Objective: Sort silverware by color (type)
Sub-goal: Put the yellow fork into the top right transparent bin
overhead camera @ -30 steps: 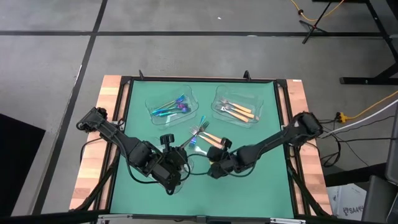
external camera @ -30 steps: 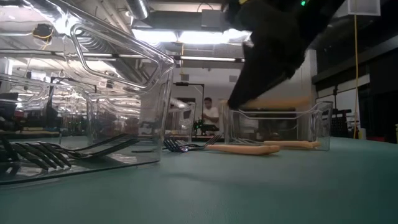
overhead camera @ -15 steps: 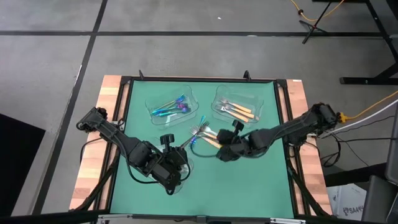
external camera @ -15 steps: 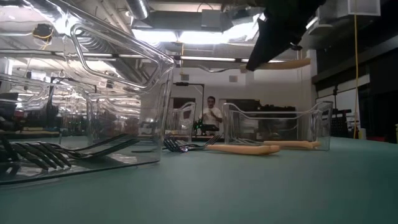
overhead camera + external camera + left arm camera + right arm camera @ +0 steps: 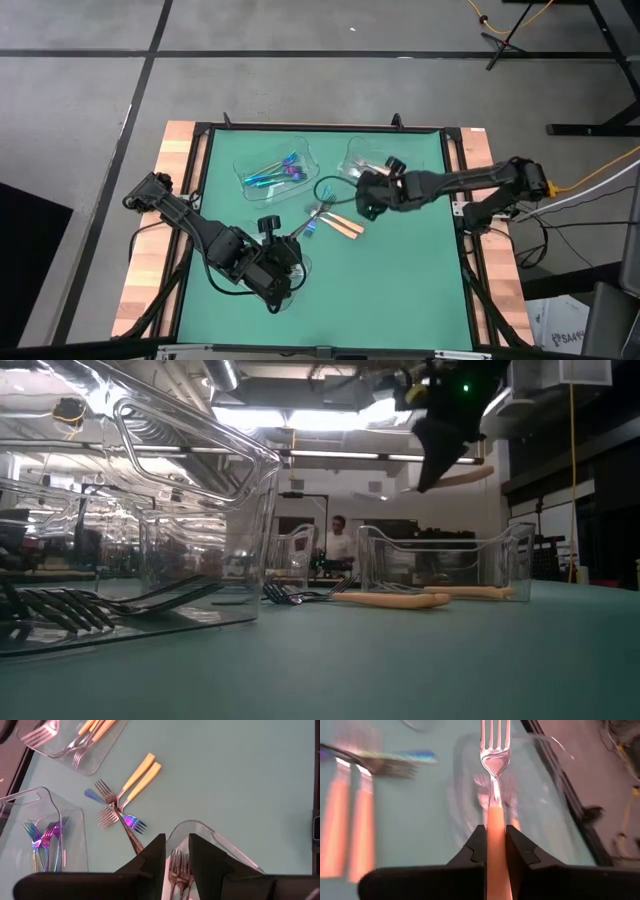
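Since a second ago the right gripper (image 5: 366,199) is rising from mid-table toward the far-right tray (image 5: 412,180) — clenching an orange-handled fork (image 5: 494,795). Left gripper (image 5: 176,851) is hovering over the near tray (image 5: 215,840), fingers slightly parted, holding nothing.

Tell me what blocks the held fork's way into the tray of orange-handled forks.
Nothing visible does. The right gripper holds the orange-handled fork in the air at the open-topped tray, which already holds matching forks.
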Tool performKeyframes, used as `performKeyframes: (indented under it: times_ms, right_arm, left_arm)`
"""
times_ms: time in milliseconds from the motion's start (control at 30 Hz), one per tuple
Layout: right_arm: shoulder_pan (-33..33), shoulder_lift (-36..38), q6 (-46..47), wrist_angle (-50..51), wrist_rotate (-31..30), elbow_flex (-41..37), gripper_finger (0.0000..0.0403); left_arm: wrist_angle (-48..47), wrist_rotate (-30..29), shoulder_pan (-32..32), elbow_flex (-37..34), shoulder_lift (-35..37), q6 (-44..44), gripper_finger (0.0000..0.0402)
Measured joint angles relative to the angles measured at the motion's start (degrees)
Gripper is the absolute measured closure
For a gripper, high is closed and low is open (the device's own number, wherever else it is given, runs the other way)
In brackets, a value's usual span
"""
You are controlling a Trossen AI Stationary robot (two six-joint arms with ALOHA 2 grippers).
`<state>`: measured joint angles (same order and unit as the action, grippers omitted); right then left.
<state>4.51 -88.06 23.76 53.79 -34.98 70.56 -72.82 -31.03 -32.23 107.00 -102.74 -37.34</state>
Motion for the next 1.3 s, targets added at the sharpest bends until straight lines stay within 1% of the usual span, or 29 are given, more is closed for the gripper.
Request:
performKeyframes:
  times_ms: [167, 367, 600, 700, 867, 933, 1067, 1300]
  right_arm:
    - [-5.08, 0.69, -4.62, 3.67, -0.02, 0.01, 0.0383]
    - [-10.8, 0.74, -9.03, 5.29, 0.19, -0.34, 0.0381]
    - [-16.47, 0.99, -12.26, 5.27, 2.91, -5.96, 0.0382]
    - [-18.55, 0.99, -13.68, 0.83, 4.39, -9.58, 0.038]
    - [-21.64, 0.97, -20.04, -11.68, 12.78, -15.54, 0.0381]
    - [-22.7, 0.97, -22.27, -16.21, 14.79, -17.51, 0.038]
    - [-24.94, 0.97, -25.52, -21.42, 17.16, -19.6, 0.0379]
    - [-29.76, 0.97, -25.92, -25.12, 24.32, -22.51, 0.0377]
  left_arm:
    - [0.26, 0.0, 0.0, -0.02, 0.0, 0.0, 0.0324]
    - [0.52, 0.0, 0.01, -0.02, 0.0, 0.0, 0.0324]
    - [0.52, 0.0, 0.0, -0.01, 0.0, 0.0, 0.0324]
    - [0.5, 0.0, 0.0, -0.02, 0.0, 0.0, 0.0324]
    - [0.5, -0.02, 0.0, -0.02, 0.0, 0.0, 0.0324]
    - [0.5, 0.0, 0.0, -0.02, 0.0, 0.0, 0.0324]
    - [0.5, 0.0, 0.0, -0.01, 0.0, -0.01, 0.0324]
    - [0.48, 0.0, 0.0, -0.02, 0.0, -0.01, 0.0324]
